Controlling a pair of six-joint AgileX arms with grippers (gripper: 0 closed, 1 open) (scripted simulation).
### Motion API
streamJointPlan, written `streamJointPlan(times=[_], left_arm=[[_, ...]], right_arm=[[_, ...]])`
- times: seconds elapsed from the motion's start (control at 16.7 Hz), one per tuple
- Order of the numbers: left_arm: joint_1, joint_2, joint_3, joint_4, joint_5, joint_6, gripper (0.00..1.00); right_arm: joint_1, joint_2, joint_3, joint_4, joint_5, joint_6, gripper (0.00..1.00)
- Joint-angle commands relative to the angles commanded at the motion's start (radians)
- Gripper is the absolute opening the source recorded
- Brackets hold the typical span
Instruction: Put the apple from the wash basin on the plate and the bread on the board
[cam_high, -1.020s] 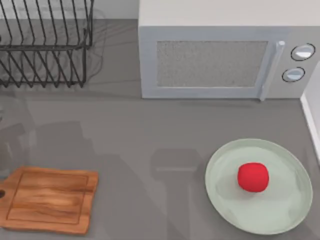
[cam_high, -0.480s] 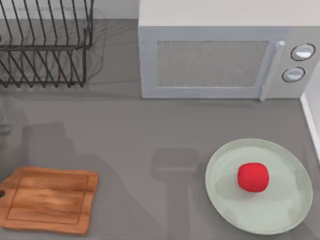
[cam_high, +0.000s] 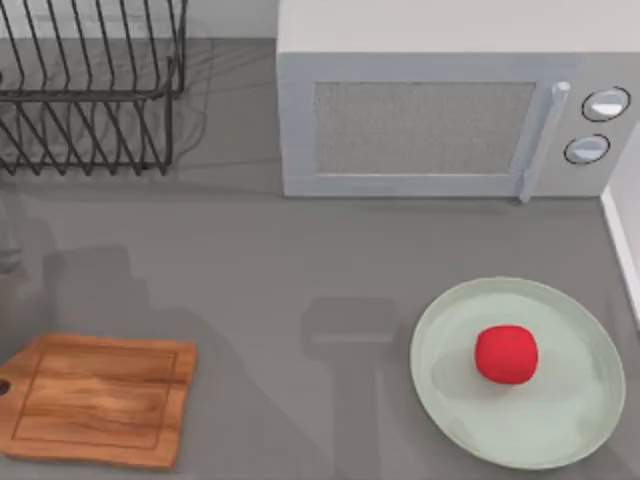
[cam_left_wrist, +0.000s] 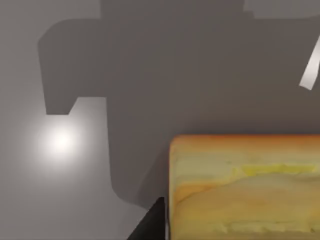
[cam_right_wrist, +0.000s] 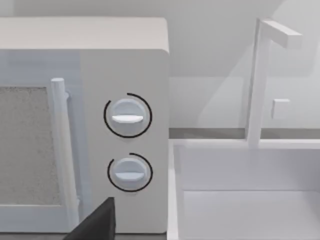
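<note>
From above, the apple (cam_high: 506, 354) sits on the pale green plate (cam_high: 560, 430) at the right of the grey worktop (cam_high: 300, 260), touching the plate near its middle. The board (cam_high: 95, 400) lies bare at the near left corner, well apart from the plate. A microwave (cam_high: 450, 110) stands along the back, and a black wire dish rack (cam_high: 90, 90) is at the back left. In the left wrist view the bread (cam_left_wrist: 245, 187) is close under the camera, golden top with an orange-brown crust edge, above plain grey worktop. One dark finger (cam_left_wrist: 150, 225) of the left tool lies against the slice's side, so the bread sits right at the tool; whether the tool is clamped on it I cannot tell, since the other finger is out of sight. In the right wrist view the microwave's two dials (cam_right_wrist: 128, 115) face the camera, with the white wash basin (cam_right_wrist: 240, 200) and its tap (cam_right_wrist: 262, 75) just beside it. A dark finger tip (cam_right_wrist: 97, 222) of the right tool shows near the microwave; its state I cannot tell.
</note>
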Motion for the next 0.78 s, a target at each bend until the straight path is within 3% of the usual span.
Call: streamJointPlan(times=[0.24,0.78], left_arm=[[0.0,0.0,0.0,0.0,0.0,0.0,0.02],[-0.003,-0.015,0.001,-0.016,0.004,-0.006,0.0]], right_arm=[[0.0,0.0,0.0,0.0,0.0,0.0,1.0],[0.0,0.0,0.0,0.0,0.0,0.0,1.0]])
